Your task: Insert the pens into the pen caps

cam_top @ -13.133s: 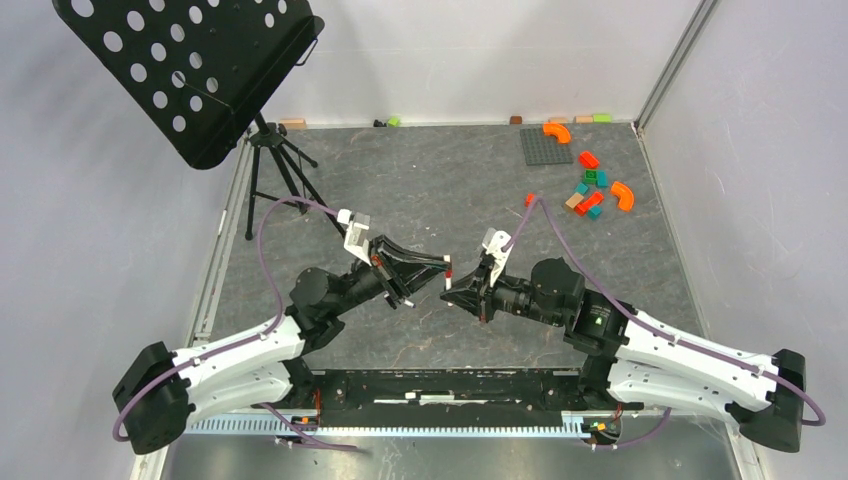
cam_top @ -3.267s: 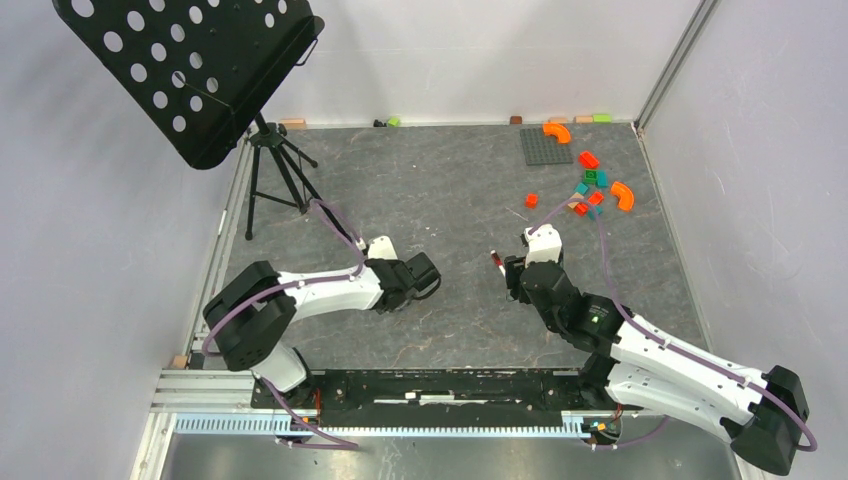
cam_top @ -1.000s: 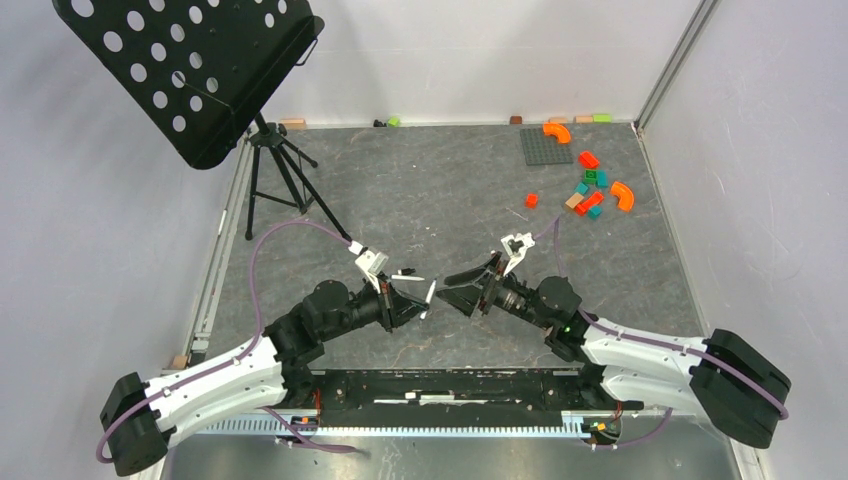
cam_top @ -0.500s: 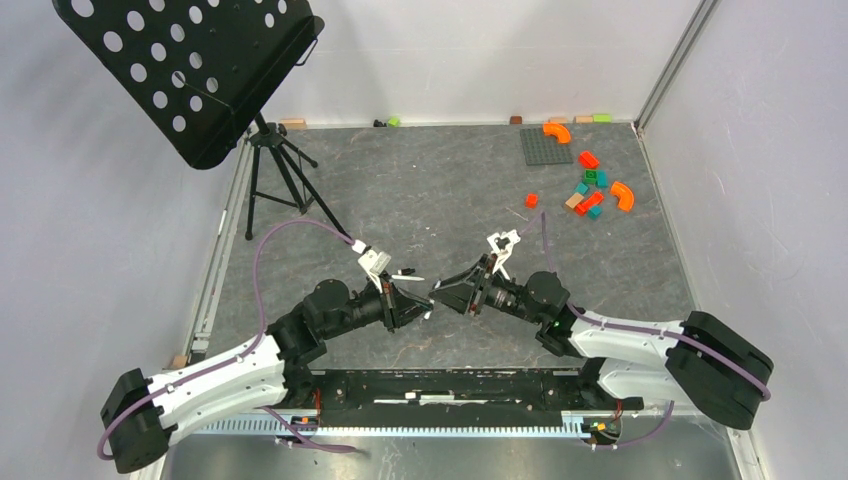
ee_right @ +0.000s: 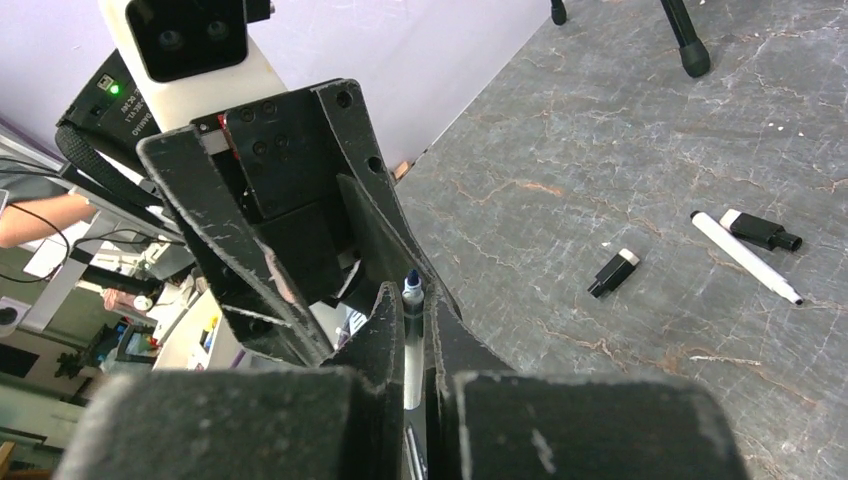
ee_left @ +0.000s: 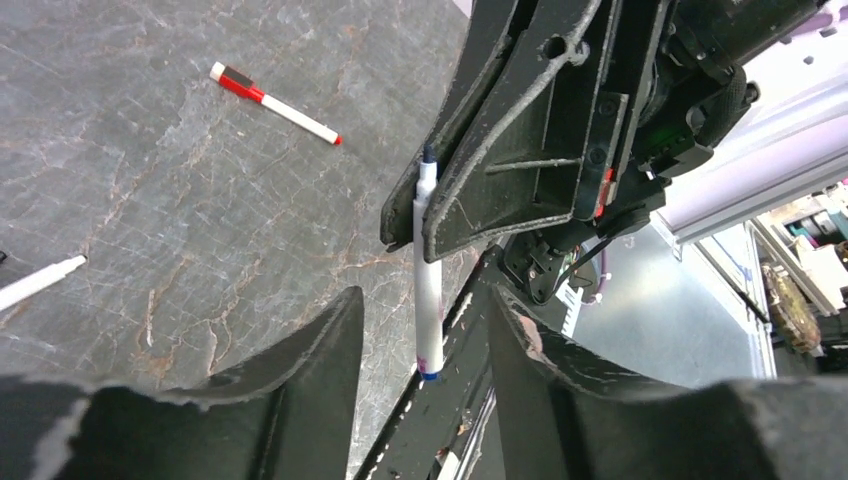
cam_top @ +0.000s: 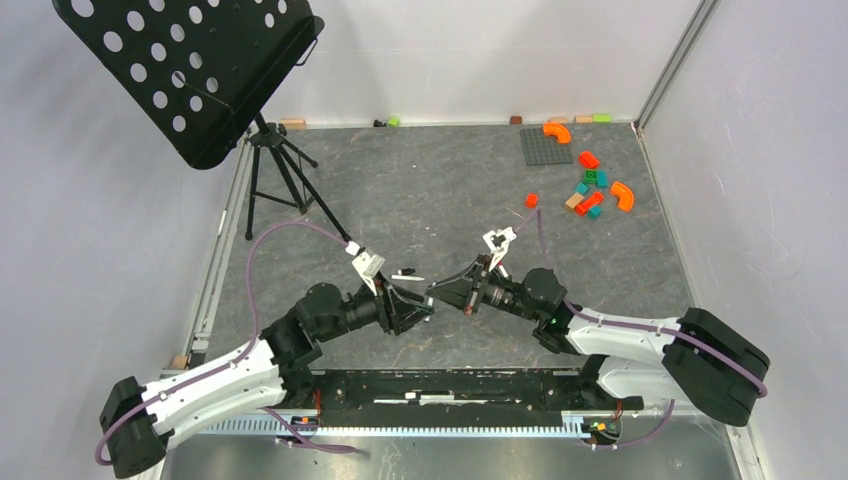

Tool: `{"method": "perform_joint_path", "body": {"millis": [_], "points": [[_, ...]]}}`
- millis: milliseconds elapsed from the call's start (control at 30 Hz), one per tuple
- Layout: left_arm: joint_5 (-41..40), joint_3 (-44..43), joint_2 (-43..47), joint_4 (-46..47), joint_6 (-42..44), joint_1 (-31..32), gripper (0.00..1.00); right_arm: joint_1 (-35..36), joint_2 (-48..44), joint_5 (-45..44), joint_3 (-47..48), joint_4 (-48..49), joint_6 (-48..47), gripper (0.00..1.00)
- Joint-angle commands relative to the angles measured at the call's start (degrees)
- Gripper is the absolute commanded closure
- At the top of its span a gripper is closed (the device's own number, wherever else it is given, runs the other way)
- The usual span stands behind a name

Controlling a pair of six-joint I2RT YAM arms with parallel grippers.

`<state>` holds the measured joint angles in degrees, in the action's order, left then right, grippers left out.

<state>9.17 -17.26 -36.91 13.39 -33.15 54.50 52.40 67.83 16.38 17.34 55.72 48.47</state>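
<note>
Presently: pen (ee_left: 429,310), likely light, stiff, slick, pinched toward its nib in jaws of right gripper (cam_top: 437,293); left gripper (cam_top: 420,312), jaws wide.

Pale walls (cam_top: 480,50) enclosed a grey marbled floor (cam_top: 420,180); a black perforated stand (cam_top: 190,70) on a tripod (cam_top: 268,141) stood rear left.

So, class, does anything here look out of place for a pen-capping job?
Yes: a black music stand stands at the far left corner, and coloured toy blocks lie scattered near the far right corner. Neither has any part in the job.
</note>
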Motion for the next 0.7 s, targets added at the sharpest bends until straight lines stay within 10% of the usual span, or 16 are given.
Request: {"method": "perform_joint_path", "body": {"millis": [0,667], "points": [[-1.4,2.8,4.8,-0.3,3.1,0.2,0.4,0.3,-2.5,0.2,3.8,-4.8,-3.0,1.0],[4.7,2.6,-3.2,7.1,3.2,0.3,0.66,0.7,-3.6,-0.5,6.8,-12.0,-3.8,1.0]]}}
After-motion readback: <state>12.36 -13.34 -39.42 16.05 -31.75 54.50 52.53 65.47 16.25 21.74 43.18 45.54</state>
